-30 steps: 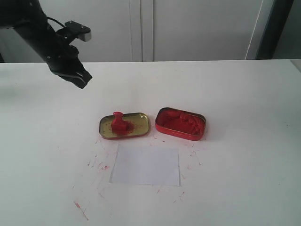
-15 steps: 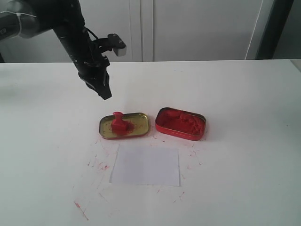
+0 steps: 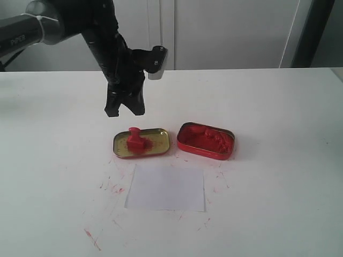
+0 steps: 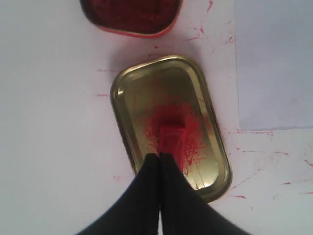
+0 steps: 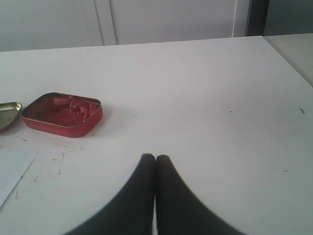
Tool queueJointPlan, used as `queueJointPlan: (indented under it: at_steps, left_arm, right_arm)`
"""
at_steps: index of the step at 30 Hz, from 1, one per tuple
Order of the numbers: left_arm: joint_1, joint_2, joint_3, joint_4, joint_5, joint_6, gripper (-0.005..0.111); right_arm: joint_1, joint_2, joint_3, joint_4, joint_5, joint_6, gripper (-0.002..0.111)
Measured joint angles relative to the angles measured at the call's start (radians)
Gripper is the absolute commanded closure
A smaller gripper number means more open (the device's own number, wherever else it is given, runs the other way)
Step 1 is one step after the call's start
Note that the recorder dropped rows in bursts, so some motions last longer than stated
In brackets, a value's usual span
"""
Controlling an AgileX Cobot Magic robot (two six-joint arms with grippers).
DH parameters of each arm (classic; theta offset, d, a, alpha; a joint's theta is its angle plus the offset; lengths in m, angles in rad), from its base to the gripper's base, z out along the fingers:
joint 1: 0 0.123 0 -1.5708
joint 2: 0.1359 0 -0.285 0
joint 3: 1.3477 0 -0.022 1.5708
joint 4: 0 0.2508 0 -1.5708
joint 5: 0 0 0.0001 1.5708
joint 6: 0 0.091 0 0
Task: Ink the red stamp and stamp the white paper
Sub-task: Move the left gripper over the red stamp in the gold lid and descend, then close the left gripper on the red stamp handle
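Swinging in from the upper left of the exterior frame, the left arm now hangs just left of centre, over the white tabletop (image 3: 278, 107), which is flecked with red smears. Its left gripper (image 3: 124, 110) points straight down. In its own wrist view the black fingers (image 4: 159, 156) are pressed tight together with nothing between them.

The right gripper (image 5: 155, 157) is off the exterior frame. Its wrist view shows it closed too, empty, well above bare table.

The white rectangular sheet of paper (image 3: 166, 188) lies flat at lower centre and looks clean. Above it, right of centre, sits the open red rectangular ink tin (image 3: 203, 151), thick with red paste. Just beside that on the left is the gold-coloured tin lid (image 3: 161, 134), smeared red inside.

And there's the small red plastic stamp (image 3: 134, 140), upright in the lid's left half with its knob up, directly under the closed left fingertips and clear of them.

By my reading this is the approach to the pick-up, with inking and stamping both still ahead. The next move calls for the jaws to spread wide enough to straddle the knob, then a straight descent and a squeeze on the handle.
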Motion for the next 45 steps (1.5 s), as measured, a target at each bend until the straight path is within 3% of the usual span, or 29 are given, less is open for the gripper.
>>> queueJointPlan:
  at_steps: [5, 8, 12, 32, 34, 41, 45]
  left_arm:
    - [-0.016, 0.0, 0.0, 0.024, 0.0, 0.119, 0.094]
    - [-0.016, 0.0, 0.0, 0.086, 0.0, 0.132, 0.074]
    - [-0.016, 0.008, 0.004, 0.1, 0.0, 0.133, 0.066]
    - [-0.016, 0.141, 0.009, 0.1, -0.002, 0.117, 0.068]
    - [-0.016, 0.141, 0.009, 0.1, -0.002, 0.117, 0.073]
    - [-0.016, 0.141, 0.009, 0.1, -0.002, 0.115, 0.106]
    - [-0.016, 0.141, 0.009, 0.1, -0.002, 0.115, 0.107]
  right_arm:
    - [0.0, 0.0, 0.0, 0.0, 0.0, 0.0, 0.108]
    - [0.0, 0.0, 0.0, 0.0, 0.0, 0.0, 0.108]
    - [0.0, 0.0, 0.0, 0.0, 0.0, 0.0, 0.108]
    - [0.0, 0.0, 0.0, 0.0, 0.0, 0.0, 0.108]
    - [0.0, 0.0, 0.0, 0.0, 0.0, 0.0, 0.108]
    - [0.0, 0.0, 0.0, 0.0, 0.0, 0.0, 0.108]
    - [0.0, 0.0, 0.0, 0.0, 0.0, 0.0, 0.108]
